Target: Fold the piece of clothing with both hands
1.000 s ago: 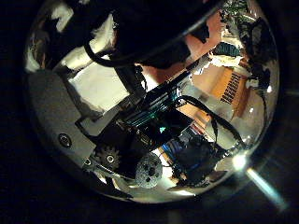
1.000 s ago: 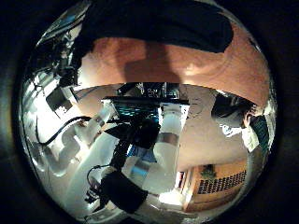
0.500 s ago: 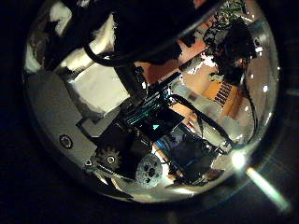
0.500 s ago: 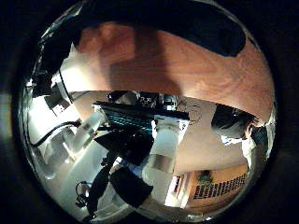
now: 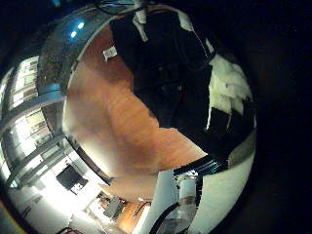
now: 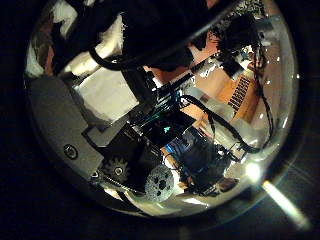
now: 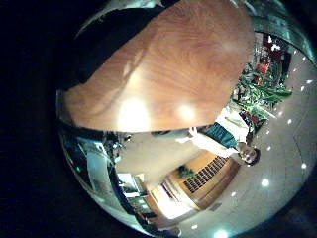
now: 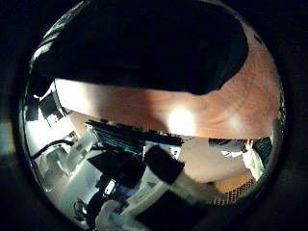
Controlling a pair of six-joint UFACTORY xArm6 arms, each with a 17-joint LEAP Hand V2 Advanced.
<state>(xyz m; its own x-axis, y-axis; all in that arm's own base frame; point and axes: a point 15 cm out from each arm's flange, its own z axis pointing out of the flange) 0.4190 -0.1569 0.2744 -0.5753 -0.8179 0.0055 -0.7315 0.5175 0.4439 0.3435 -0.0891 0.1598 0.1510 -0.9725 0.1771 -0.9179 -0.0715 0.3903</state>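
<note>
The dark piece of clothing (image 5: 171,68) lies on the wooden table (image 5: 107,122) in the left little finger side palm view. Parts of my left hand (image 5: 230,88) show against the cloth's edge there. In the left thumb side palm view my left hand's own body (image 6: 105,95) fills most of the picture, with dark cloth (image 6: 150,25) beyond it. In the right thumb side palm view the clothing (image 8: 144,48) fills much of the picture, close to that palm, with table (image 8: 226,111) beside it and my right hand's body (image 8: 154,178) at the edge. The right little finger side palm view shows table (image 7: 168,69) and the cloth's edge (image 7: 109,35).
The table's edge (image 7: 149,127) runs past the right palm, with the room beyond it. Bare table (image 5: 127,146) stretches beside the clothing on the left hand's side.
The right thumb side view has shifted: the clothing fills far more of it, so that palm is closer to the cloth. The left thumb side view has shifted only slightly.
</note>
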